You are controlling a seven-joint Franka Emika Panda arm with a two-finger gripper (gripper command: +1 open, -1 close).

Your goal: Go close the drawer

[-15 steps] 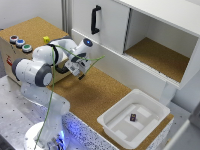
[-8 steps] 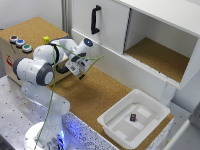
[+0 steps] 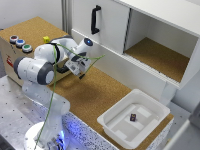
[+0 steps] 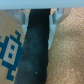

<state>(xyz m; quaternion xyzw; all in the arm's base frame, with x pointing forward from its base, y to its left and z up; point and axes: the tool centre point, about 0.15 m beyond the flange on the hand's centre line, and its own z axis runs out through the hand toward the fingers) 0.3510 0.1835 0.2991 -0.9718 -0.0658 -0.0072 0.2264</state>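
The drawer (image 3: 114, 115) is in the wooden box at the exterior view's left. A wide, shallow white plastic tray stands at the cork table's front edge, toward the exterior view's right. A small dark object (image 3: 133, 117) lies on its floor. My gripper (image 3: 80, 66) is at the drawer's black handle, at the exterior view's left. In the wrist view the gripper (image 4: 39, 21) has its fingers (image 4: 22, 17) closed on a black cylinder. The cylinder (image 4: 35, 52) runs between them. The drawer shows in the wrist view.
A wooden box with coloured buttons (image 3: 20, 42) stands at the back left, with a blue pixel sticker (image 4: 10, 50) on its side. A white cabinet door with a black vertical handle (image 3: 95, 20) and an open cupboard compartment (image 3: 160, 55) lie behind. Cork surface (image 3: 95, 95) separates gripper and white tray.
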